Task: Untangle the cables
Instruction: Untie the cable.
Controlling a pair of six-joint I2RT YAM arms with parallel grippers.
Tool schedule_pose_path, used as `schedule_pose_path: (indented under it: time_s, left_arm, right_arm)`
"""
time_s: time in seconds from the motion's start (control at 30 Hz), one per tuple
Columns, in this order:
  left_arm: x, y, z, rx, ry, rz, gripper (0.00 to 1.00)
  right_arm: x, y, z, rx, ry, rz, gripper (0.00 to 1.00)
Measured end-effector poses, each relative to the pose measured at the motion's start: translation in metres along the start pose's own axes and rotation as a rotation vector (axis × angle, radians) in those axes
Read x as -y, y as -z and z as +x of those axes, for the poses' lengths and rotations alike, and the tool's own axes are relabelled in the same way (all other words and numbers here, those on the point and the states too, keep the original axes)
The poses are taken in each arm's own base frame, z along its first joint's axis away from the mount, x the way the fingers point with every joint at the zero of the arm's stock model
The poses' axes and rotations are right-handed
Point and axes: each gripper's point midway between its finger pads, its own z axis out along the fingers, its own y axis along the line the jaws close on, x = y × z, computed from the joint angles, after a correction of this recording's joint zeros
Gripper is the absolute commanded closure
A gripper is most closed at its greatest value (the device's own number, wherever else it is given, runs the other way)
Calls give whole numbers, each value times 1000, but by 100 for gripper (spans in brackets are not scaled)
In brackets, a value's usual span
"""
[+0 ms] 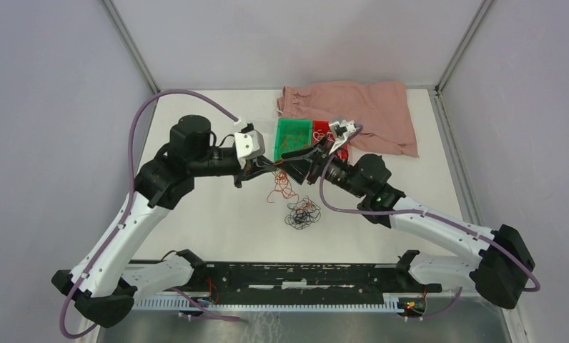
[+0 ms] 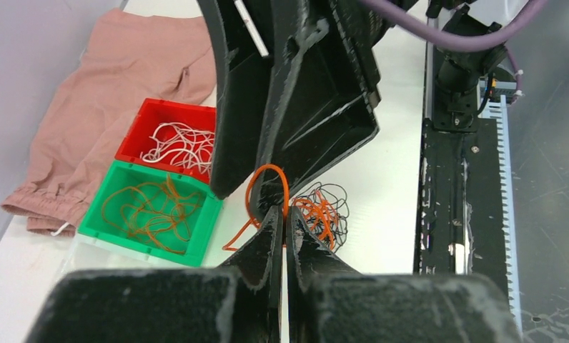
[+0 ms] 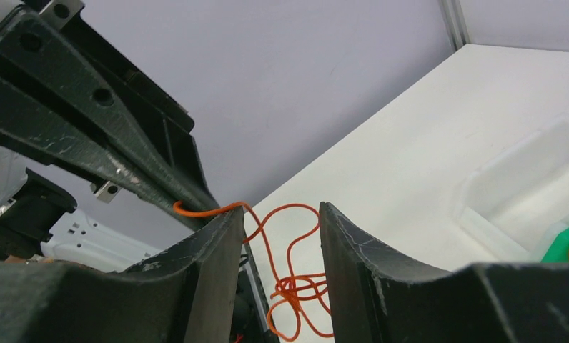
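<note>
Left gripper (image 2: 281,214) pinched shut on orange cable (image 2: 266,171), held up mid-frame, likely to draw it off tangle (image 1: 302,213) on table below. Right gripper (image 3: 278,214) jaws apart, straddling same strand, not pinching; probably poised for second hold. Green bin (image 2: 139,244), far side of table, holds more orange: likely destination.

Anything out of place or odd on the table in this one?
Only the crumpled pink cloth lying at the far side of the table, beside the red bin and green bin: it has no part in this job. The bins sit upright, and the loose cable tangle in front of them is simply unsorted work.
</note>
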Motion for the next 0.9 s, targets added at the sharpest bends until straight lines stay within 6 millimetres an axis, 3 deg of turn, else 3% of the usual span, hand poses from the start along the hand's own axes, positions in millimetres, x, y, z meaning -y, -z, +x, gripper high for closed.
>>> schedule_pose_path:
  time_s: [0.33,0.63,0.9]
  left_arm:
    - [7,-5,-1,-2,49,54,97]
    - [15,-3,-17,15,86,121,97]
    - [11,2,-44,44,82,133,97]
  right_arm:
    - [2,-15,6,79,-22,55,49]
    - [9,-40,55,12,-29,75,48]
    - [20,-40,51,69,13,120,47]
